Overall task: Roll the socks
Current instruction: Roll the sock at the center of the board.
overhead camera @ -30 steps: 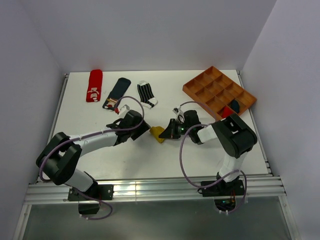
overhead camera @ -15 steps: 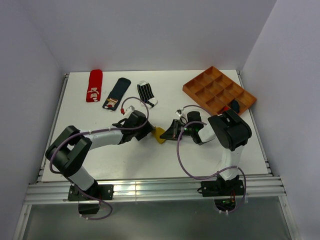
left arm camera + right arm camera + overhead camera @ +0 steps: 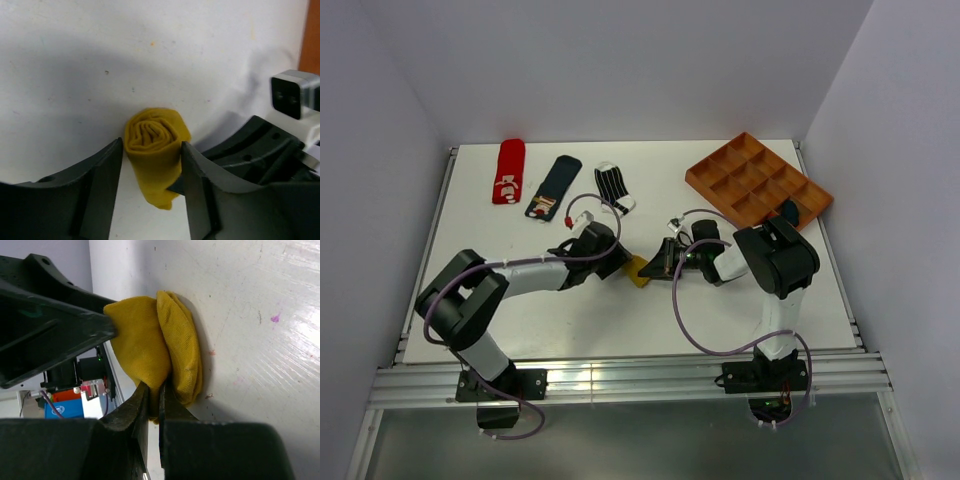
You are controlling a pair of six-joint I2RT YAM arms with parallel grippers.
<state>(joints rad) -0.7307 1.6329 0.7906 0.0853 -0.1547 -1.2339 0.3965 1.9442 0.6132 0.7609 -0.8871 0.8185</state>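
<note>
The mustard yellow sock (image 3: 637, 270) lies at the table's middle as a tight roll (image 3: 155, 145). My left gripper (image 3: 620, 262) straddles the roll, and both of its pads are closing in on the roll's sides (image 3: 151, 165). From the other side my right gripper (image 3: 661, 262) is shut on a fold of the same sock (image 3: 145, 350), its jaws nearly together (image 3: 160, 400). At the back left lie a red sock with white marks (image 3: 507, 172), a navy sock with a patch (image 3: 552, 187) and a black-and-white striped sock (image 3: 614, 188). A navy sock (image 3: 788, 211) sits in the tray.
An orange compartment tray (image 3: 740, 165) stands at the back right, close behind my right arm. White walls close in the table on the left, the back and the right. The two grippers face each other almost tip to tip.
My left gripper has slid right up to the mustard sock and its jaws have narrowed around the roll. The right gripper has kept its hold and barely moved.
</note>
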